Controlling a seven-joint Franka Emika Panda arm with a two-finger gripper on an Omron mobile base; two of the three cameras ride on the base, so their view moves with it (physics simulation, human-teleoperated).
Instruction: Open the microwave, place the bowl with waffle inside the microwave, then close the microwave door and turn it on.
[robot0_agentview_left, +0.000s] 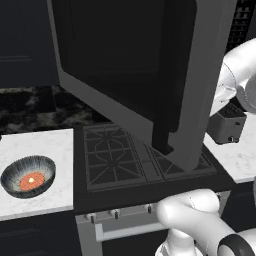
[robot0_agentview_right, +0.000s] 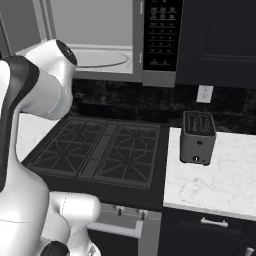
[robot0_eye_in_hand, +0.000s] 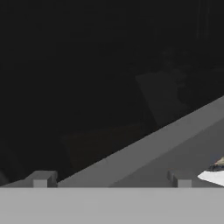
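The microwave door (robot0_agentview_left: 135, 70) stood swung wide over the stove (robot0_agentview_right: 100, 150); the gripper (robot0_eye_in_hand: 111, 179) sat spread and empty just behind its dark glass; the bowl (robot0_agentview_left: 28, 176) with the waffle (robot0_agentview_left: 31, 181) waited on the left counter (robot0_agentview_left: 45, 150); reaching across risked clipping the door.

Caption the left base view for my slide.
Microwave door swung open over the stove; bowl with waffle waits on the counter.

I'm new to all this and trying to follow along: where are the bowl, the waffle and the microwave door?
bowl (robot0_agentview_left: 46, 165): left base view, its pale inner wall at the right.
waffle (robot0_agentview_left: 31, 181): left base view, its orange centre.
microwave door (robot0_agentview_left: 125, 55): left base view, the dark glass of the swung-open panel.
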